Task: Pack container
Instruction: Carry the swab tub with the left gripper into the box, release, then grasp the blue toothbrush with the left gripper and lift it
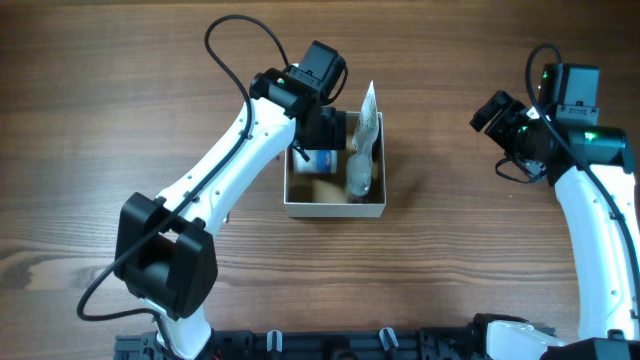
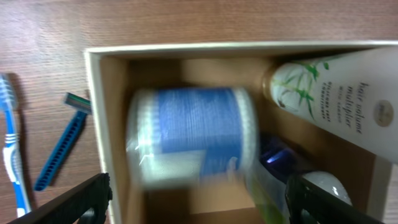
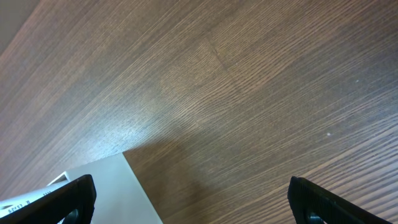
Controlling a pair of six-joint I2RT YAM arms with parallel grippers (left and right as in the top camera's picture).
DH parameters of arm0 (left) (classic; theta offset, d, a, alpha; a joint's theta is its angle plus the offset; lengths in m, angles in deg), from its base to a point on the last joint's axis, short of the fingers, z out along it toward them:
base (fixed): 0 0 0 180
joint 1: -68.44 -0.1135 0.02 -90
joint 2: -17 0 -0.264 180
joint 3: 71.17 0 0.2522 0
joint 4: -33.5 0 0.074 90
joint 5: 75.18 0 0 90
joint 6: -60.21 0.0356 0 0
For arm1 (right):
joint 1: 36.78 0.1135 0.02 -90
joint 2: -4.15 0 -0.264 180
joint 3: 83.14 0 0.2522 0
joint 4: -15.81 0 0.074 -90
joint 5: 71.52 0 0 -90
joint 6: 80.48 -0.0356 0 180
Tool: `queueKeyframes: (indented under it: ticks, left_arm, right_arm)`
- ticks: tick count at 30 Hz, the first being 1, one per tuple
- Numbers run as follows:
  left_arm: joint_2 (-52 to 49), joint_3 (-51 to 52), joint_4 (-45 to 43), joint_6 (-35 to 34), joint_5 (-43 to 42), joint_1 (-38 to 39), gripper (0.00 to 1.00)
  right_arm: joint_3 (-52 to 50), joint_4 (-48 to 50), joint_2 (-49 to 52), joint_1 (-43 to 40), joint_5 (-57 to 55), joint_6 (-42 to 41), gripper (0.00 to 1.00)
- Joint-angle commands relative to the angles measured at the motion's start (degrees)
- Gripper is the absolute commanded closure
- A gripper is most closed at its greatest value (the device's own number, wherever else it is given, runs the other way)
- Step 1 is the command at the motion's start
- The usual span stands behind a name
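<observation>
Packing is midway: the left end effector [image 2: 200, 199], spread wide and empty, hovers over the container [image 1: 334, 210] at mid-surface, a blue-labelled tub [image 2: 193, 134] inside; the next move likely calls for fetching the razor [image 2: 60, 149] just outside.

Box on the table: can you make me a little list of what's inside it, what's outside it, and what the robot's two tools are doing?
container: open-top box with white walls, in the middle of the table
inside: blurred blue-labelled round tub; white hair product bottle
outside: blue-and-white toothbrush and blue razor, lying on the wood beside the container
left tool: open, above the container, fingers clear of the tub
right tool: open, empty, over bare wood away from the container
</observation>
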Motion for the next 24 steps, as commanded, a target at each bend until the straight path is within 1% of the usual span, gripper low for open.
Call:
queueKeyframes:
  ticks: [1,7,10,13,18,19,20,22,24]
  left_arm:
    - [3.63,-1.49,0.31,-0.61,2.56,-0.37,0.08]
    - [7.69,-3.43,0.85,-0.50,3.34,-3.23,0.08]
    - [9.25,-3.43,2.82,-0.50,4.50,-5.79,0.04]
    - [9.35,-3.41,7.54,-0.50,4.50,-11.02,0.00]
    - [8.02,-3.26,14.62,-0.24,4.35,-20.15,0.00]
    - [7.72,-2.95,15.37,1.03,3.10,-21.97,0.00]
    - [7.48,-1.84,15.28,5.53,-0.63,-24.09,0.00]
    - [7.43,-0.20,15.23,10.88,-3.85,-25.70,0.00]
    - [7.43,1.79,15.19,12.57,-4.00,-26.75,0.00]
  right_arm:
    - [0.63,0.02,0.37,-0.20,0.48,0.61,0.00]
    - [0.66,0.00,0.37,-0.20,0.48,0.59,0.00]
    - [0.63,0.02,0.37,-0.20,0.48,0.61,0.00]
    - [0.63,0.02,0.37,-0.20,0.48,0.61,0.00]
    - [0.66,0.02,0.37,-0.20,0.48,0.59,0.00]
    - [0.63,0.02,0.37,-0.20,0.48,0.59,0.00]
    - [0.63,0.02,0.37,-0.20,0.48,0.61,0.01]
    - [0.63,0.02,0.37,-0.20,0.48,0.59,0.01]
    - [0.63,0.02,0.37,-0.20,0.48,0.59,0.00]
